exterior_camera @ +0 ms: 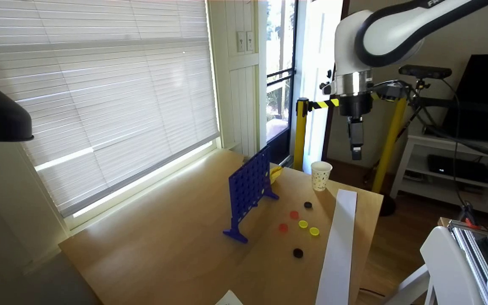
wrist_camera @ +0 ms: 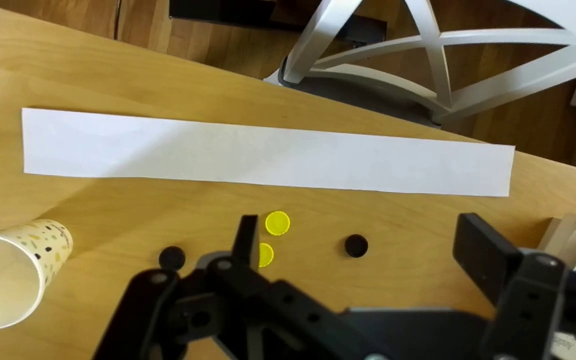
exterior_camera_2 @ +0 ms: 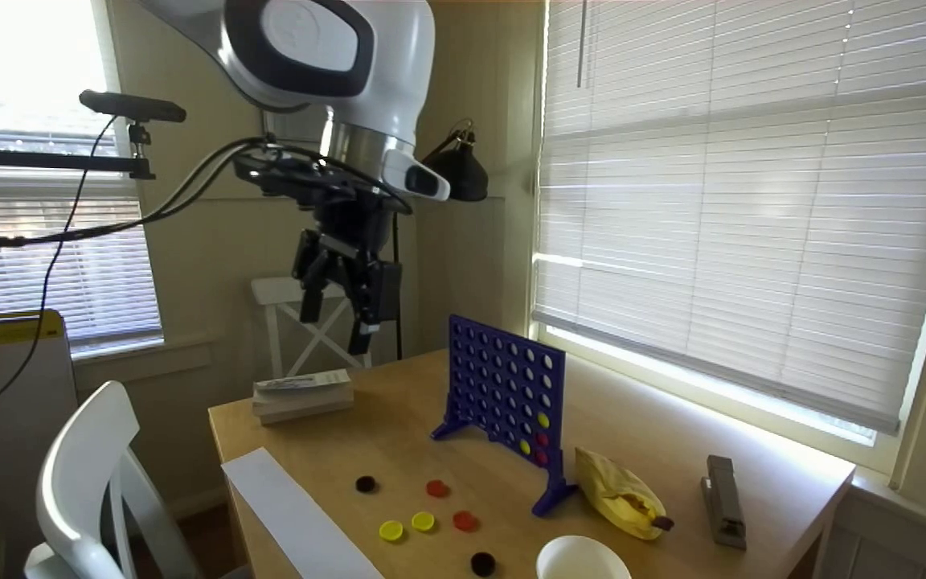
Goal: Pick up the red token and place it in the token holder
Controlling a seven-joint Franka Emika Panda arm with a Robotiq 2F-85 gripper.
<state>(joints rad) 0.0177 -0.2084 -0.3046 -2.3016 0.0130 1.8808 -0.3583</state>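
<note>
Two loose red tokens lie flat on the table. One red token shows in both exterior views [exterior_camera: 283, 228] [exterior_camera_2: 436, 488], and so does the other red token [exterior_camera: 294, 214] [exterior_camera_2: 465, 521]. Neither shows in the wrist view. The token holder, an upright blue grid [exterior_camera: 250, 186] [exterior_camera_2: 505, 371], stands beside them, with several red and yellow discs in its lower holes at one end. My gripper [exterior_camera: 356, 152] [exterior_camera_2: 336, 330] is high above the table, pointing down. In the wrist view my gripper [wrist_camera: 363, 242] is open, with its fingers wide apart and nothing held.
Yellow discs [exterior_camera: 303, 224] [exterior_camera_2: 391, 531] and black discs [exterior_camera: 298, 253] [wrist_camera: 172, 258] lie near the red tokens. A paper cup [exterior_camera: 320, 176], a white strip [wrist_camera: 268, 155], a banana [exterior_camera_2: 620, 490], a stapler [exterior_camera_2: 723, 503] and a book [exterior_camera_2: 302, 398] are also on the table.
</note>
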